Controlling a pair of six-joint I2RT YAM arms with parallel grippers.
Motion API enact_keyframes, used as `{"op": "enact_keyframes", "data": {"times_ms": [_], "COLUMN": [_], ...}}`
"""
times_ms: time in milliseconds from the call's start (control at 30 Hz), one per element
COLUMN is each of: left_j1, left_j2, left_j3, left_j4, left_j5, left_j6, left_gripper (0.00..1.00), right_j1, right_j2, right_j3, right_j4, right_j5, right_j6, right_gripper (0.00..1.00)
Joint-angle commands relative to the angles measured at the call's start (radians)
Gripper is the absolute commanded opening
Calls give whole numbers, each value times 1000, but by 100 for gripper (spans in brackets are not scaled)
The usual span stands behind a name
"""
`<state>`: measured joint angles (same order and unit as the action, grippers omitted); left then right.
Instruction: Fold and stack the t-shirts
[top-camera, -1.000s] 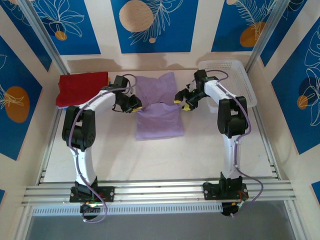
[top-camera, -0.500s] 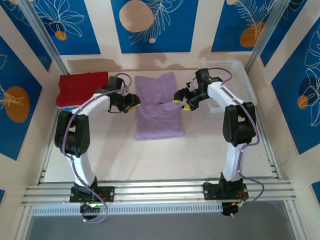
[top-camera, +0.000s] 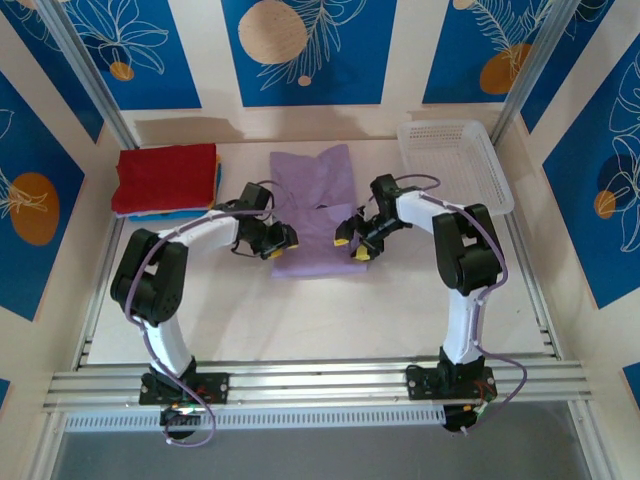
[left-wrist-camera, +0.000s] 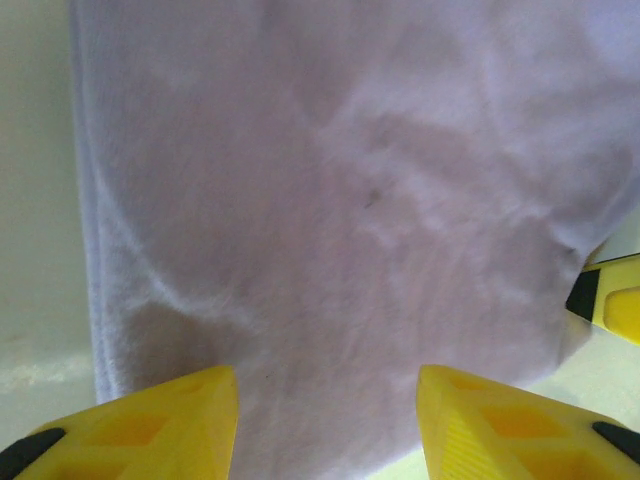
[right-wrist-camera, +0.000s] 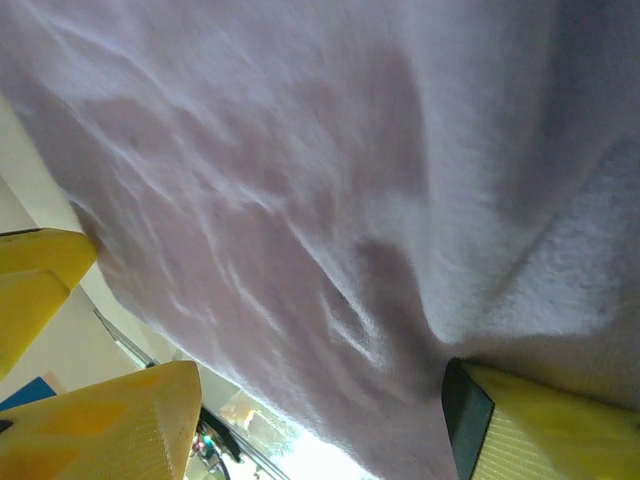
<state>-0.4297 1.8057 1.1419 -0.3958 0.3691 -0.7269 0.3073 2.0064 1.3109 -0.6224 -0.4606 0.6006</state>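
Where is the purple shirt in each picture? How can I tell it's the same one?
Top external: the purple t-shirt lies in the middle, with yellow fingers at its left and right sides.
Left wrist: it takes up the top and middle, above the yellow fingers.
Right wrist: it spreads across the top and middle.
Shared landmark: the yellow fingers beside the cloth.

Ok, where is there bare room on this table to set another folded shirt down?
Widest bare patch: the near table, between the purple shirt and the arm bases. A narrower rear strip runs between shirt and white basket. Crowded mid-table, where left gripper and right gripper meet at the shirt, and beside the red-topped stack.
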Motion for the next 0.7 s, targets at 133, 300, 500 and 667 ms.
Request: {"op": "enact_keyframes", "data": {"times_ms": [133, 300, 500, 667], "left_j1": [-58, -104, -205, -292], "left_j2": [-48, -124, -259, -411], "left_j3": [-135, -269, -436, -533], "left_j4": [-8, 32, 66, 39], "left_j5": [-66, -76, -118, -148], "left_j6": [7, -33, -117, -192], "left_gripper": [51, 50, 50, 50], "right_j1": [21, 51, 116, 185], "right_j2": [-50, -123, -274, -450], "right_j3": [-138, -310, -510, -627], "right_j4": [29, 91, 124, 108], "right_j5": [5, 12, 62, 75], "right_j6": [16, 52, 108, 159], "right_gripper": [65, 64, 64, 64]}}
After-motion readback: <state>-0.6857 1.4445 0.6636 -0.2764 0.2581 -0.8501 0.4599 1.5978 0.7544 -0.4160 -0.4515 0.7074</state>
